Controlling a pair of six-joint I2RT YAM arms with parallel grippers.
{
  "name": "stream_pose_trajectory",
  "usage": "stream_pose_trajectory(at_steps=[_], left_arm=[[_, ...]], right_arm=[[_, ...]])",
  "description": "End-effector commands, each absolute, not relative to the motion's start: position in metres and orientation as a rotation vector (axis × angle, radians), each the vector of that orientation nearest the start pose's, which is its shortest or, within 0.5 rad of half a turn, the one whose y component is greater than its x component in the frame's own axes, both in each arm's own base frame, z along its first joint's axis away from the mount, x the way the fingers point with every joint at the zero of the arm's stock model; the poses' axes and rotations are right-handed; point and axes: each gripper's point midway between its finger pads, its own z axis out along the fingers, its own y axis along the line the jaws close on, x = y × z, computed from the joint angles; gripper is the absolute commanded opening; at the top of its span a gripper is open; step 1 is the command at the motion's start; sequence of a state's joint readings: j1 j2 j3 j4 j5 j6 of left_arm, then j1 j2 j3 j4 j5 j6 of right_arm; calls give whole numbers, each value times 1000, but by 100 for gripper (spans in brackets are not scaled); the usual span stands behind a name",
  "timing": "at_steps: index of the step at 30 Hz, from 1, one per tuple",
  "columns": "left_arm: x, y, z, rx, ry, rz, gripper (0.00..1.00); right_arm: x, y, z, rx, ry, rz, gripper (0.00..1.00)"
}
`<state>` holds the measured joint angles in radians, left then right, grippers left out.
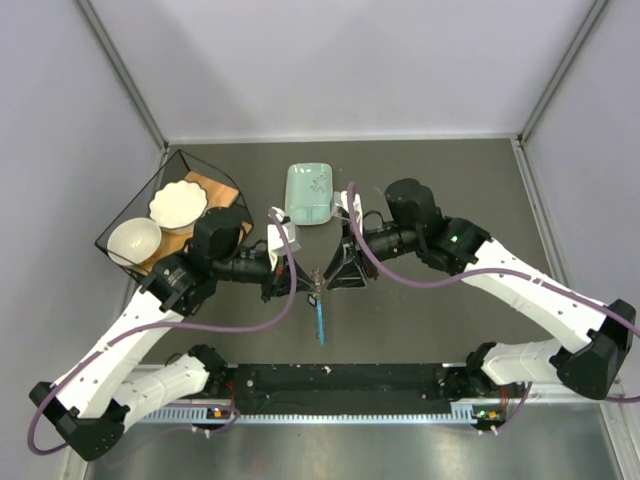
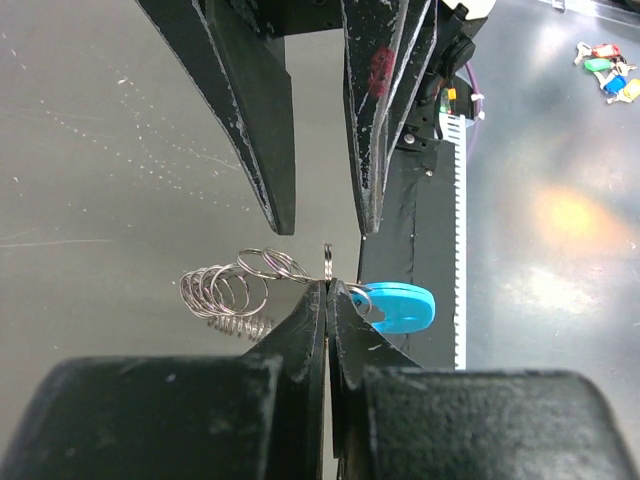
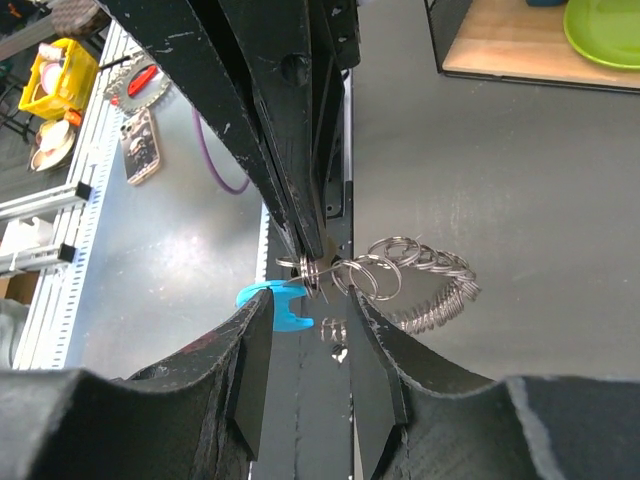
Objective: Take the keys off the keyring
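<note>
Keyring [image 2: 250, 285], with its blue tag [image 2: 400, 305], was clamped in the closed left gripper [image 2: 327, 288], just ahead of the parted right gripper [image 3: 310, 300]. A pale dish [image 1: 309, 193] beyond both grippers was shown only from above; the ring coils were resolved only by the wrist views.

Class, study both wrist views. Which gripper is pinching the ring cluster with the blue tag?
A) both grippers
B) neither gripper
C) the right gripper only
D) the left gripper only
D. In the left wrist view, the left gripper has its fingertips pressed together on the keyring. In the right wrist view, the right gripper has its fingers apart.
</note>
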<state>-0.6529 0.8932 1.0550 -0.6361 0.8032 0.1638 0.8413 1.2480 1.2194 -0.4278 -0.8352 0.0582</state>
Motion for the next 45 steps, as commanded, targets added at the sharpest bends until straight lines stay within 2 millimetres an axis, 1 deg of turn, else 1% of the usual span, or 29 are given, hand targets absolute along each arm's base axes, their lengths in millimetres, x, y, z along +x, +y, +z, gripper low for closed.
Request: stream_pose_trajectory(at_steps=[1, 10, 16, 20, 27, 35, 45], left_arm=[[119, -248, 312, 1301, 1544, -1121, 0], [120, -251, 309, 1301, 1578, -1141, 0], [123, -252, 307, 1299, 1595, -1145, 0], [123, -253, 305, 1302, 1600, -1153, 0], [122, -253, 305, 1304, 1600, -1156, 0], [124, -253, 304, 1304, 1604, -1149, 0], [123, -253, 303, 1306, 1606, -1148, 0]], right_arm=[[127, 337, 318, -1343, 1607, 1377, 36], [130, 345, 321, -1336, 1624, 1405, 34], [125, 354, 315, -1356, 1640, 1402, 32], [127, 358, 310, -1362, 1652, 1380, 30], [124, 362, 308, -1377, 1647, 1364, 26], [124, 360, 297, -1389, 1673, 1337, 25], [122, 357, 293, -1395, 1692, 1332, 24]])
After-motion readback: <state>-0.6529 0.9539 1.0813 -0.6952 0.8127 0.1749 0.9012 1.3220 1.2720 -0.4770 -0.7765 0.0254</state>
